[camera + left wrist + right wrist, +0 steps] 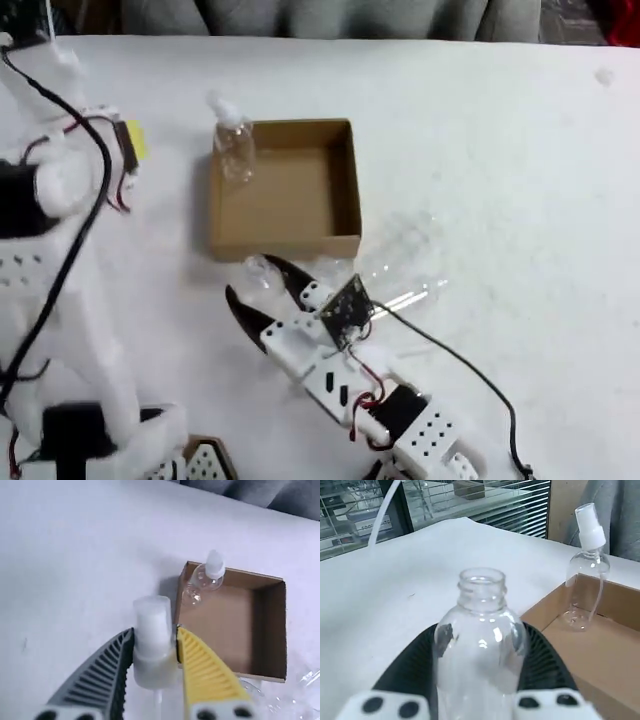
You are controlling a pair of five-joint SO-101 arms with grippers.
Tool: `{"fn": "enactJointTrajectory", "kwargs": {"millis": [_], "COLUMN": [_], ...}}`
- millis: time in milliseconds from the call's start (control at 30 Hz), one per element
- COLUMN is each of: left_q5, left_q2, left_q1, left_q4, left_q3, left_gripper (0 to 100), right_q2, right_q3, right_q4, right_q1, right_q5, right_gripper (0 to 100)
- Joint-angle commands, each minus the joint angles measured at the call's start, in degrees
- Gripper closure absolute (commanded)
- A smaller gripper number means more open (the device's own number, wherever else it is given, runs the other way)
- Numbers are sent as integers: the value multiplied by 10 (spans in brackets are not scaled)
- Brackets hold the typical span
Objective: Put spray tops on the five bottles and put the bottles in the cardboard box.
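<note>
Left gripper (155,632) pinches a white spray top (150,615) at its collar, tube hanging down, we judge ready for capping. Right gripper (481,630), at 6 o'clock of the cardboard box (290,195), clamps an open clear bottle (481,605) upright, neck left free. One capped bottle (235,148) stands in the box's 10 o'clock corner. Spare bottles (405,265) lie at its 4 o'clock.

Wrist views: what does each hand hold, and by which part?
The left hand grips a spray top by its collar; the right hand grips an uncapped bottle around its body.
</note>
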Motion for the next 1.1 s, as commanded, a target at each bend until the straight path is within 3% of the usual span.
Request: {"fn": "enactJointTrajectory", "kwargs": {"millis": [0,433,733,1067], "left_q5": [3,3,7,8], "left_q2": [-80,-257,-394,-515], "left_q1": [44,81,90,120], "left_q4": [-48,-255,-468,-523], "left_q3": [53,317,517,583], "left_gripper": [977,977,978,978], "right_q2": [-8,-8,-6,-5], "right_q3": [6,6,6,6], "right_q4": [3,4,4,4], "right_q1": [1,1,1,1], "right_q5": [8,8,8,8], "right_gripper": [983,983,983,983]}}
